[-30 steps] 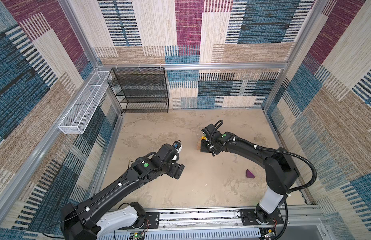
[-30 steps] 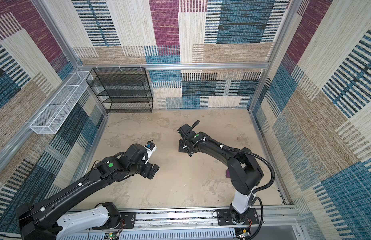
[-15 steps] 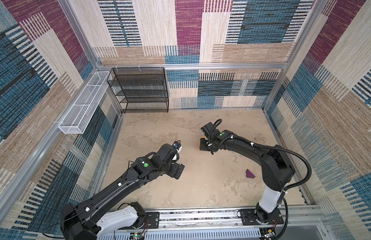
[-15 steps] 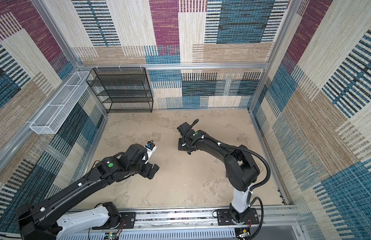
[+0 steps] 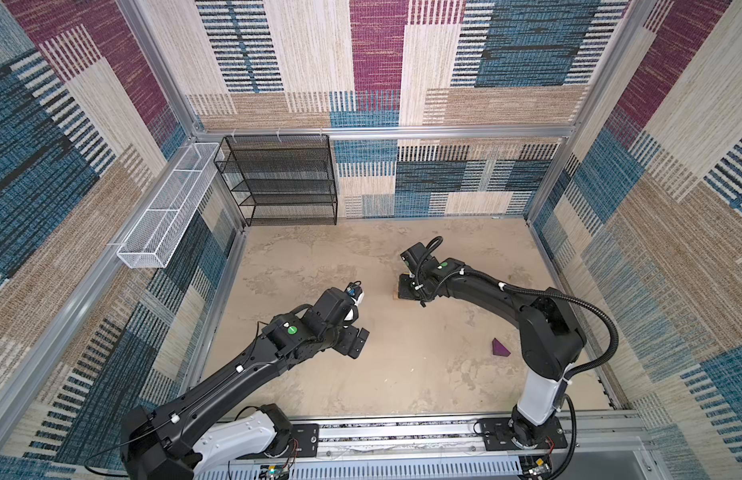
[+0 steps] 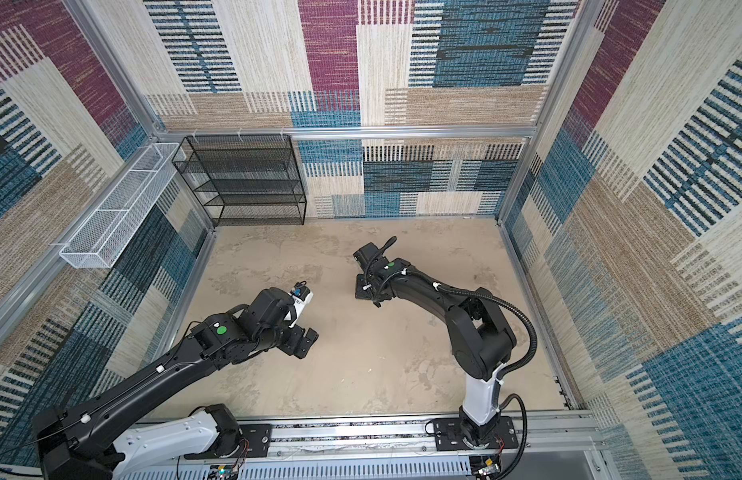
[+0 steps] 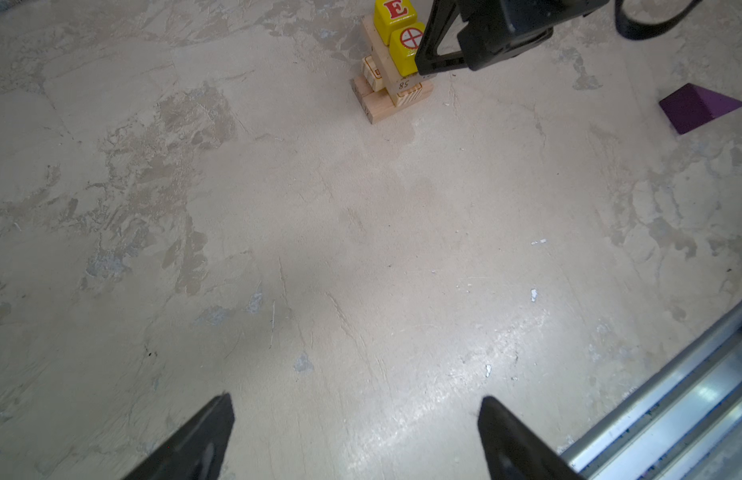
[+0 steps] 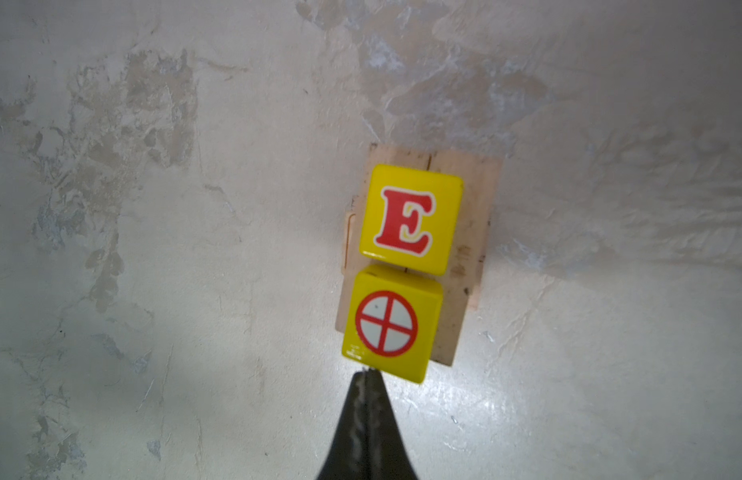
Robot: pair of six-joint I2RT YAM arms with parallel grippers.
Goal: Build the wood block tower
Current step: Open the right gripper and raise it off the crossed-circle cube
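The black left arm (image 5: 236,374), white at its base link, rises from the lower left of both top views. It stretches diagonally toward the centre, with its wrist bent so that the left claw (image 5: 358,344) points toward the right of the frame. Its jaws stand wide apart, and the left wrist view shows two dark fingertips (image 7: 211,432) with a broad gap between them. The black right arm (image 5: 489,291) stands at the lower right, folds at a high elbow and reaches up and left to the middle of the frame. The right claw (image 8: 367,380) points down at a slant, its jaws pressed together into a single narrow tip.
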